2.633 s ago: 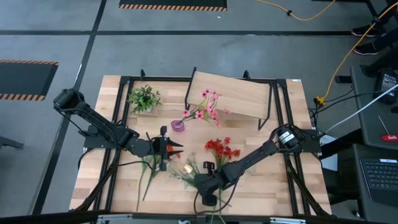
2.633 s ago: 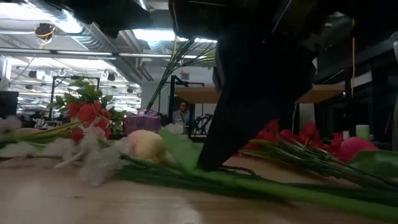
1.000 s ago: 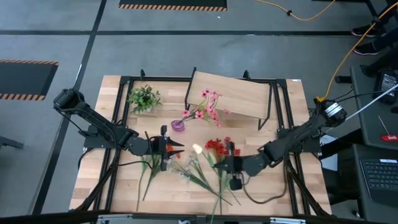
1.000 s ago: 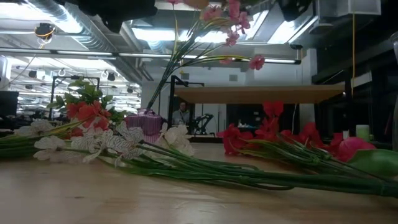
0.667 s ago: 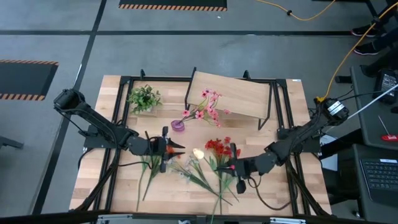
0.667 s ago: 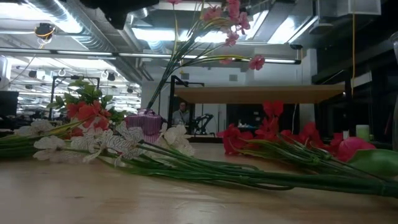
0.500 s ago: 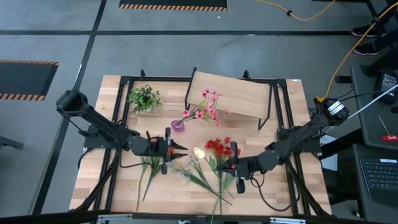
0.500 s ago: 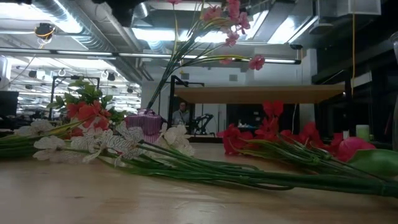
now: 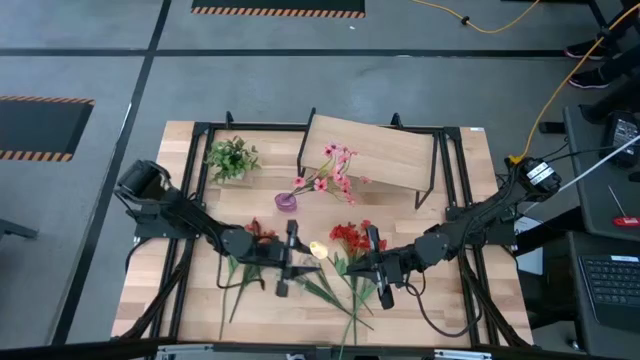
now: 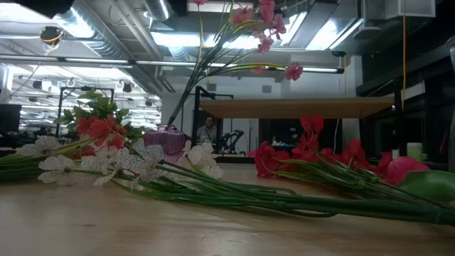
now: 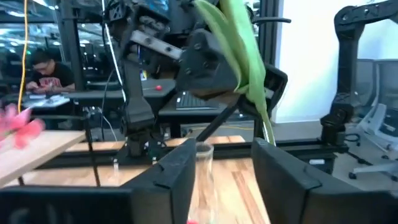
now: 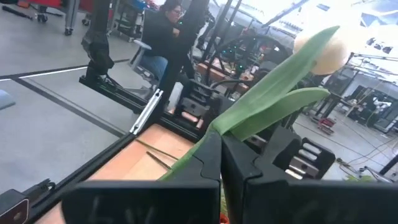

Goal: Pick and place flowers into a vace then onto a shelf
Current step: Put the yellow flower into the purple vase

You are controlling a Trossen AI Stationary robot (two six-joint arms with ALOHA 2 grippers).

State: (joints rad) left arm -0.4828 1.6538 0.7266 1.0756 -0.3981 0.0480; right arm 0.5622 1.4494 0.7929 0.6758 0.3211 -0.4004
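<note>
Right gripper [image 9: 364,261] is clamped shut on the green stem of a tulip [image 9: 318,249]. It holds the tulip clear of the table at mid-depth, right of centre. A few seconds ago this gripper was down among the loose flowers [image 9: 322,287] near the front edge; white and other stems remain lying there.

Left gripper [image 9: 287,258] has moved right within the last second. It now sits just left of the tulip bloom with its fingers partly open, facing the right gripper. This looks like a handover or a regrip of the stem before insertion.

Red flowers [image 9: 350,238] lie just beyond the grippers. Farther off, the vase [image 9: 286,202] stands on the table with pink flowers already in it. The shelf [image 9: 375,150], at the far side, is unused.
</note>
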